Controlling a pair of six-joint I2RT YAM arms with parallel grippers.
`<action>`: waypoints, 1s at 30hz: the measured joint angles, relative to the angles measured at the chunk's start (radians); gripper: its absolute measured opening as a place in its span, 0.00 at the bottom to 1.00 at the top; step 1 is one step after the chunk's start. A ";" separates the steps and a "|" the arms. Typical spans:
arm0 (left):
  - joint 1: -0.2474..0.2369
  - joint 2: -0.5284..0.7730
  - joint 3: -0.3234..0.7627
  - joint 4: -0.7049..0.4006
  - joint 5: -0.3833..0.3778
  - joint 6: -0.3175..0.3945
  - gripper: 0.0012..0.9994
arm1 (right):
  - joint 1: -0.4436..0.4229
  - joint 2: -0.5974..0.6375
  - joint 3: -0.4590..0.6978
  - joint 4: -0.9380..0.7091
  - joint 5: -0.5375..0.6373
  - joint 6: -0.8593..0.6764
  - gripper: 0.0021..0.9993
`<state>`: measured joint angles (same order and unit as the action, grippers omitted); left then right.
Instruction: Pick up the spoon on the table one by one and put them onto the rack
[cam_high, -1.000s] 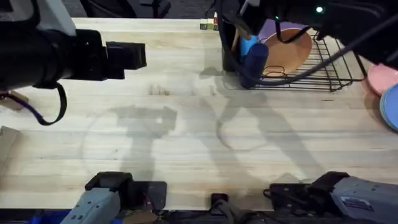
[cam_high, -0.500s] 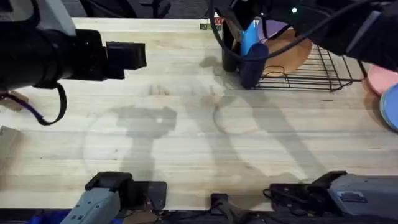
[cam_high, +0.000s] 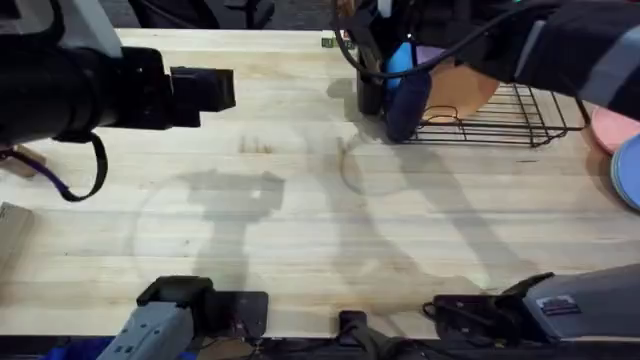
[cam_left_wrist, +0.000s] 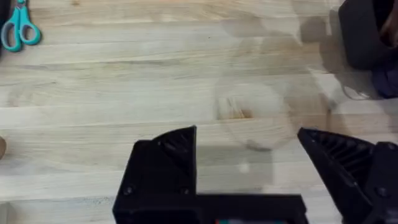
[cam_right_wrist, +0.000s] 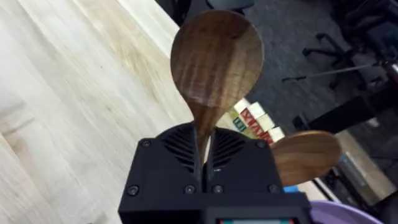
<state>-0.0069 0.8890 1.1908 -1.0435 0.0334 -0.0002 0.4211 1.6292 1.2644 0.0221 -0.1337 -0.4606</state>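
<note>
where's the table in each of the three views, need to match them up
overhead: the table spans most of the picture, from the arm bases out to the rack.
left wrist: its planks lie beyond the open left gripper.
right wrist: its pale planks run beside the spoon clamped in the right gripper.
shared landmark: the rack's black cup, also seen from the left wrist.

The middle of the table (cam_high: 300, 220) lies bare and open to passage from 6 o'clock up past centre. At 1 o'clock the rack (cam_high: 500, 110) with its utensil cup (cam_high: 370, 95) blocks the far edge, the right arm crossing above it. Plates (cam_high: 620, 150) crowd 3 o'clock; the left arm hangs over 10 o'clock.
</note>
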 joint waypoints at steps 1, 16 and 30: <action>0.000 0.000 0.000 0.000 0.000 0.000 0.99 | -0.001 0.006 0.000 -0.001 0.000 0.003 0.03; 0.000 0.000 0.000 0.000 0.000 0.000 0.99 | -0.030 0.018 0.002 -0.214 0.000 0.016 0.03; 0.000 0.000 0.000 0.000 0.000 0.000 0.99 | -0.055 0.018 0.008 -0.236 0.000 -0.061 0.39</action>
<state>-0.0067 0.8890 1.1908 -1.0435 0.0334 -0.0002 0.3664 1.6470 1.2728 -0.2138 -0.1337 -0.5220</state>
